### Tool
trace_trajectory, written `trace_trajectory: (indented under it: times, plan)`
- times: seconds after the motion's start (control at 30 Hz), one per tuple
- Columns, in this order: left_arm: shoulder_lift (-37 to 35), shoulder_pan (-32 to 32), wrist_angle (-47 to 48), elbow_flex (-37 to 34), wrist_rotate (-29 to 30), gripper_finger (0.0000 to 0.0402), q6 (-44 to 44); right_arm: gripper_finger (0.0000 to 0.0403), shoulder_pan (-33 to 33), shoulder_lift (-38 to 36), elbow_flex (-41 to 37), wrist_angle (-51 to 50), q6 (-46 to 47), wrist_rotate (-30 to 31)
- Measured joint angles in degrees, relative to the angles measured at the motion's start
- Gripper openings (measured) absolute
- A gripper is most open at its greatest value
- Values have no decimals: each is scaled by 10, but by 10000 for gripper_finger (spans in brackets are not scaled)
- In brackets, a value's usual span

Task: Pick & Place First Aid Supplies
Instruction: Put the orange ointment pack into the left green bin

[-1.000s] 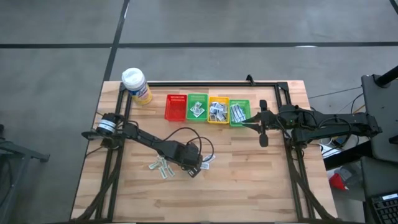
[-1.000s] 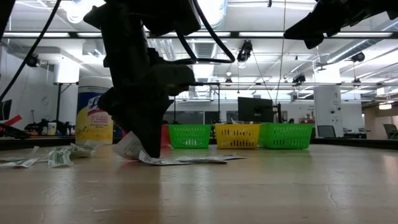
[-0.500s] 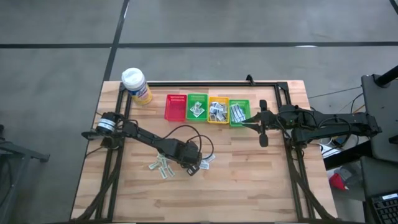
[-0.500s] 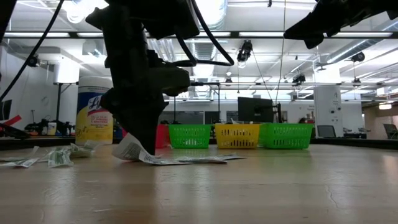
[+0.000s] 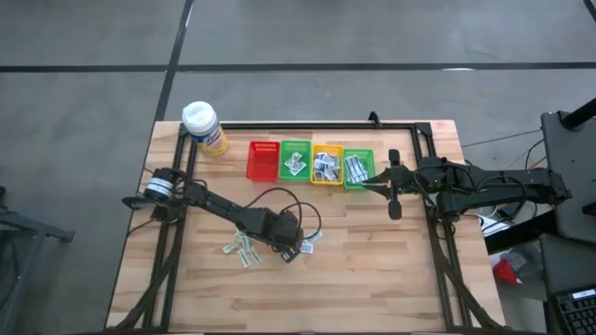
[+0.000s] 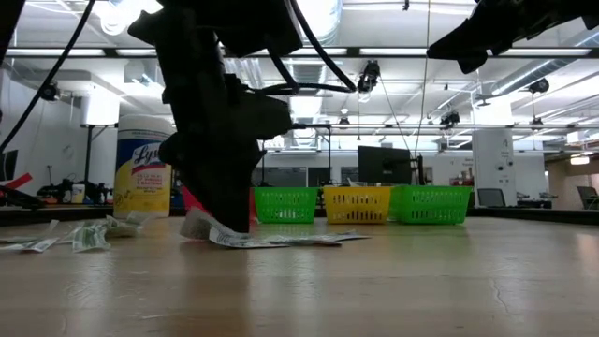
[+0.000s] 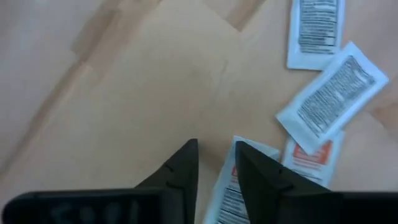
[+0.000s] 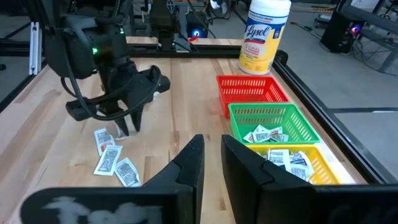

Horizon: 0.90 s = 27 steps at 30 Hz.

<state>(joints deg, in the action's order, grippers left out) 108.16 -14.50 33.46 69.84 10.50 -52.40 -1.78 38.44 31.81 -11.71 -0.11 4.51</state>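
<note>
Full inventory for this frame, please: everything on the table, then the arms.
Table: one, light wood.
Bottle: one, yellow with white cap, far left corner.
Baskets: four in a row along the far edge: red, green, yellow, green.
Packets: several, white, loose mid-table on both sides of the left gripper; more inside the yellow and both green baskets.
Left gripper: dark, down at the loose packets.
Right gripper: dark, open, beside the right-hand green basket.
</note>
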Motion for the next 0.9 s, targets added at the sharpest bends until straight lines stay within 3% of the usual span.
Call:
trace_trajectory:
  times: [0.47, 0.77, 0.9]
  plan:
    - [8, 27, 32, 4, 65, 117, 47, 52, 0, 0, 0, 0, 0, 0]
    - [-6, 32, 56, 42, 34, 117, 58, 52, 0, 0, 0, 0, 0, 0]
    - [-11, 26, 60, 61, -27, 117, 63, 52, 0, 0, 0, 0, 0, 0]
